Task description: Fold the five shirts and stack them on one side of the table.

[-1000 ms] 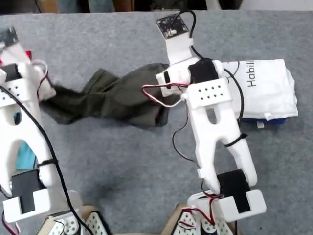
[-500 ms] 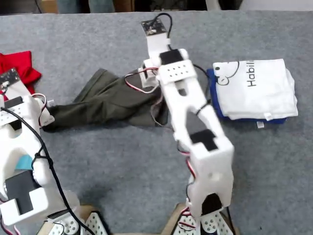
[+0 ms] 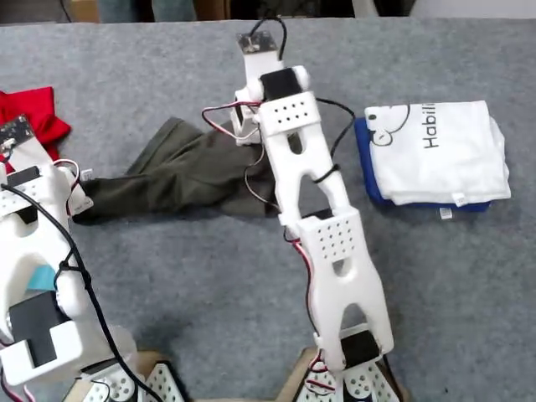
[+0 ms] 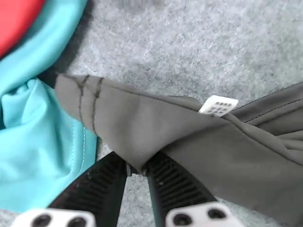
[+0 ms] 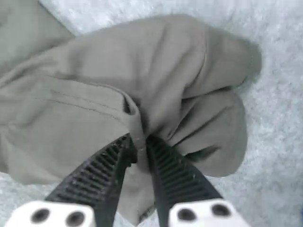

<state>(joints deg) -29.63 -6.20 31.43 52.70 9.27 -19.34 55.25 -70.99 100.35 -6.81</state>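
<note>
- We see the olive shirt (image 3: 184, 172) lying crumpled and stretched sideways across the middle of the grey table (image 3: 167, 276), held at both ends.
- Our left gripper (image 4: 135, 170) is pinched shut on a corner of the olive shirt. The cloth fans away from the ribbed fingers, and a small white label (image 4: 218, 105) shows at a fold.
- Just beside that corner lies the teal shirt (image 4: 38, 142), with the red shirt (image 4: 14, 19) past it.
- Our right gripper (image 5: 137, 151) is pressed together on a bunched fold at the shirt's other end. The fabric mounds up around the fingertips.
- A second ago the right arm stood close to the folded stack. It has since swung towards the left arm and stretched out, closing on its end of the olive shirt.
- The left arm has drawn back towards the near edge, and the red shirt (image 3: 33, 113) has come into the open.
- The stack has not moved. The folded white shirt (image 3: 444, 151) lies on the blue shirt (image 3: 364, 159) at the right side of the table, well apart from the olive shirt.
</note>
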